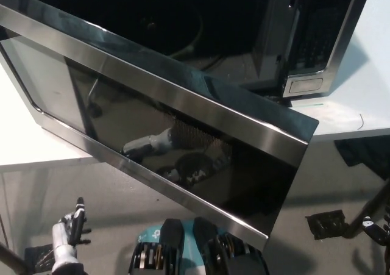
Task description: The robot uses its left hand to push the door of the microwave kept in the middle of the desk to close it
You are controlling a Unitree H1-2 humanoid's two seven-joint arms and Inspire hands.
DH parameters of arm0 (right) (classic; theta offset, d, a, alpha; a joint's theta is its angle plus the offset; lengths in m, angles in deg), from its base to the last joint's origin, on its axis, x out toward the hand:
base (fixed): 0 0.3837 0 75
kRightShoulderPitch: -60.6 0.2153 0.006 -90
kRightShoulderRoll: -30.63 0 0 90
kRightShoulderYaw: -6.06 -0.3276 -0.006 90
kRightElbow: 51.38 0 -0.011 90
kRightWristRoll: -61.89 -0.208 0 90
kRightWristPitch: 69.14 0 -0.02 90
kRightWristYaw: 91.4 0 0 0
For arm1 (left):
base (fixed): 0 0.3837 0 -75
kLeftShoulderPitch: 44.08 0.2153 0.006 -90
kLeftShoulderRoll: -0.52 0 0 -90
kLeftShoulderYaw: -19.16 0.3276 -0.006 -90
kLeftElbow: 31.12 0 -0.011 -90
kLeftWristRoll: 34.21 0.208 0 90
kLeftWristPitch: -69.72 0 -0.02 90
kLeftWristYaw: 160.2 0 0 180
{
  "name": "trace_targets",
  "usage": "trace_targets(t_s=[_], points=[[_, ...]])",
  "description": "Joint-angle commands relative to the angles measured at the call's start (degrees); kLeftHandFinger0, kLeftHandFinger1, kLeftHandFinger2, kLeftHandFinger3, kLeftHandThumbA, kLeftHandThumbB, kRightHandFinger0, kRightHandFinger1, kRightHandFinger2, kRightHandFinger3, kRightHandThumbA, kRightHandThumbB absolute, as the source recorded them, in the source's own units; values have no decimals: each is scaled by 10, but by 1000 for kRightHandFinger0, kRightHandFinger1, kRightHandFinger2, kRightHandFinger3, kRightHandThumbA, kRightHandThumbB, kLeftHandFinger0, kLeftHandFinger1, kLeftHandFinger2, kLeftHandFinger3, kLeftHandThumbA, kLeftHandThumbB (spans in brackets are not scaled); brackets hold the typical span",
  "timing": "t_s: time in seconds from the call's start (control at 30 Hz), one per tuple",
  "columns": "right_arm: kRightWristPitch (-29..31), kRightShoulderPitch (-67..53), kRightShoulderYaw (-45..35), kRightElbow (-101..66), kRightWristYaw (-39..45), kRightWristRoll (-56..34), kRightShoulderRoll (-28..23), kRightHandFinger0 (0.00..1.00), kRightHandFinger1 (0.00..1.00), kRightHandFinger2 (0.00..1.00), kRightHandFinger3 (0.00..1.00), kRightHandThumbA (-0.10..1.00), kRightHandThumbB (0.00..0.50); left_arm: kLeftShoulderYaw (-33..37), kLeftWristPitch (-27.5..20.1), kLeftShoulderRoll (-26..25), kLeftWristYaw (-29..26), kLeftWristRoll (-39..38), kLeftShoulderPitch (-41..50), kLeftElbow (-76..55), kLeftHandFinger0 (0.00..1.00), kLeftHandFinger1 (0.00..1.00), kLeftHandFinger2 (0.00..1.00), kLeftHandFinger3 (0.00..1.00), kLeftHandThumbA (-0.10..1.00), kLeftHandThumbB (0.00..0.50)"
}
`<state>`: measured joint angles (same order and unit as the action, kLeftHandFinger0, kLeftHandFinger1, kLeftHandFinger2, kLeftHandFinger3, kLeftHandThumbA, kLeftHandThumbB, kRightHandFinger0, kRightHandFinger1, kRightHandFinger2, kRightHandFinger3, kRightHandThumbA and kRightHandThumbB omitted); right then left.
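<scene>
Currently the microwave (304, 37) sits far right on the desk (24, 147), its door (183, 141) swung wide open toward the near side. The left hand (68, 235) hangs low at near left, fingers apart, holding nothing, well apart from the door; the right hand is partly in view at the lower right edge. Approach step: the hand must rise to the door's outer face and push it away to the far right.

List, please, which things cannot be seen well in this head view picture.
- Microwave cavity: dark, and partly covered by the open microwave door; whether anything lies inside cannot be told.
- Control panel: seen at an angle, its buttons too dim to read.
- Door's left end: cut off by the picture's left edge.
- Right robot hand: dark against a dark floor at the lower right edge; open or shut cannot be told.
- Left robot hand: low, clear of the door.
</scene>
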<state>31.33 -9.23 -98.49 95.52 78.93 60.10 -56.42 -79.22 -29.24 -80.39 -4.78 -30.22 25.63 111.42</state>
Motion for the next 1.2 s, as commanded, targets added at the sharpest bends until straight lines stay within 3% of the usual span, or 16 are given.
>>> trace_targets(t_s=[0.0,0.07,0.13,0.17,0.2,0.23,0.3,0.33,0.47,0.53,0.67,0.8,0.9,0.97,1.07,1.17], points=[[20,17,-12,-23,-11,-19,-16,1000,1000,1000,987,417,122,33,47,-15,-15,66,51,-139,609,649,759,755,921,0],[17,15,-9,-27,-15,-12,-19,1000,1000,1000,1000,422,108,42,67,-22,-17,88,81,-211,520,582,690,675,931,0],[18,17,-8,-24,-15,-9,-23,1000,1000,1000,1000,437,108,47,64,-29,-9,93,92,-239,506,559,673,674,917,0],[18,16,-6,-24,-13,-8,-24,1000,1000,1000,1000,447,102,50,67,-35,-11,108,105,-270,435,494,641,656,903,0],[7,16,-10,-32,-15,-12,-23,1000,1000,1000,1000,439,105,67,42,-56,-6,140,122,-301,423,481,626,648,998,0],[9,16,-12,-31,-14,-15,-23,1000,1000,1000,993,427,102,79,15,-75,-6,165,132,-316,383,452,601,635,1000,0],[9,14,-7,-32,-18,-7,-23,1000,1000,1000,990,438,102,90,18,-91,7,175,144,-345,332,414,565,574,1000,0],[14,14,-5,-29,-17,-5,-23,1000,1000,1000,998,439,95,120,-33,-132,9,226,156,-370,208,271,414,503,987,0],[23,14,-1,-24,-11,-3,-25,1000,1000,1000,1000,459,84,170,8,-189,30,331,177,-470,86,156,257,377,954,1],[39,14,5,-18,-10,4,-28,1000,1000,1000,1000,467,72,197,-9,-210,-4,410,174,-493,1,2,40,246,919,0],[24,16,2,-31,-11,1,-31,1000,1000,1000,1000,485,92,229,-15,-250,61,483,164,-604,55,117,102,239,980,40],[24,16,-5,-29,-11,-7,-29,1000,1000,1000,1000,467,96,239,-27,-251,61,520,147,-661,0,3,5,153,1000,65],[34,14,5,-16,-14,7,-35,1000,1000,1000,1000,520,87,250,-52,-238,62,548,116,-715,0,0,0,42,1000,60],[38,13,7,-15,-14,10,-37,1000,1000,1000,1000,526,89,261,-73,-232,66,563,86,-740,0,0,0,1,923,60],[37,12,9,-16,-17,13,-36,1000,1000,1000,970,508,87,276,-98,-225,65,563,44,-748,0,0,0,0,974,67],[29,7,1,-27,-4,-2,-33,1000,980,987,984,493,74,289,-107,-214,95,541,4,-764,0,0,0,0,933,99]])
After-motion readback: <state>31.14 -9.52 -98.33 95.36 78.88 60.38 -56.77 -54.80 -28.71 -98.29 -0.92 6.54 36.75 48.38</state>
